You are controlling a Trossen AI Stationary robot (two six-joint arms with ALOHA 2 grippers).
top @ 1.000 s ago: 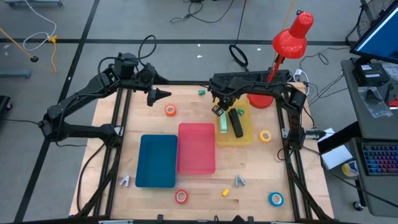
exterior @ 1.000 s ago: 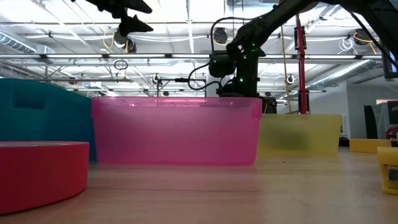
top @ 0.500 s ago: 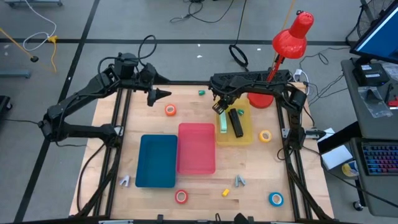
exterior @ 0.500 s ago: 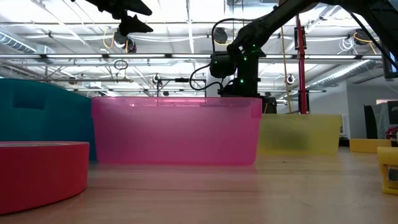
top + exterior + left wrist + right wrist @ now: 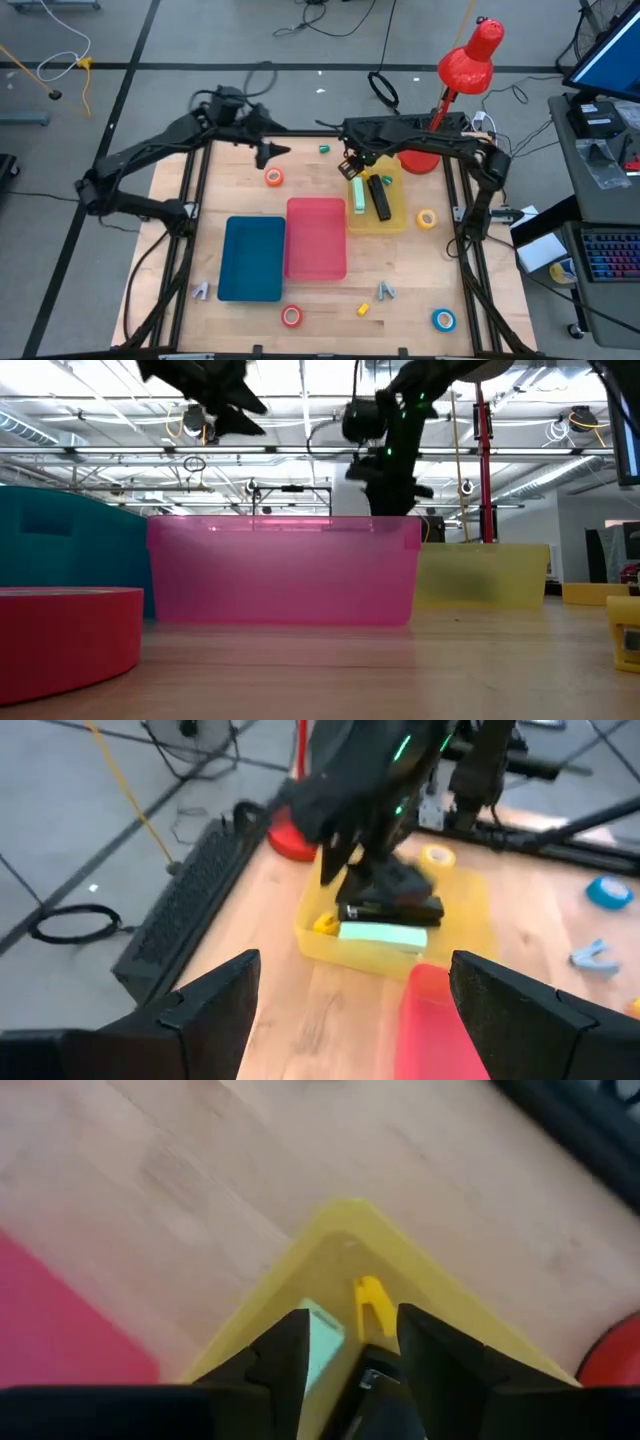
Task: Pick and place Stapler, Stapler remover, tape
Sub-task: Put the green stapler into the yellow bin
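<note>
A yellow bin (image 5: 393,218) at the table's far right holds a pale green stapler (image 5: 358,197), a black stapler (image 5: 381,197) and a small yellow stapler remover (image 5: 371,1305) in its far left corner. My right gripper (image 5: 352,1330) hovers open above that corner, pointing down, with nothing between its fingers. My left gripper (image 5: 280,152) hangs open in the air over the far middle of the table, just beyond an orange tape roll (image 5: 273,177). Other tape rolls lie flat on the table: yellow (image 5: 427,219), red (image 5: 291,316) and blue (image 5: 443,320).
A blue bin (image 5: 251,258) and a pink bin (image 5: 316,238) stand side by side mid-table. Two more stapler removers (image 5: 202,291) (image 5: 386,291) and a small yellow piece (image 5: 363,309) lie near the front. A red lamp (image 5: 466,60) stands at the far right corner.
My right gripper has risen out of the yellow bin's far left corner. My left gripper has swung toward the table's right, toward the yellow bin, and come down a little, still open.
</note>
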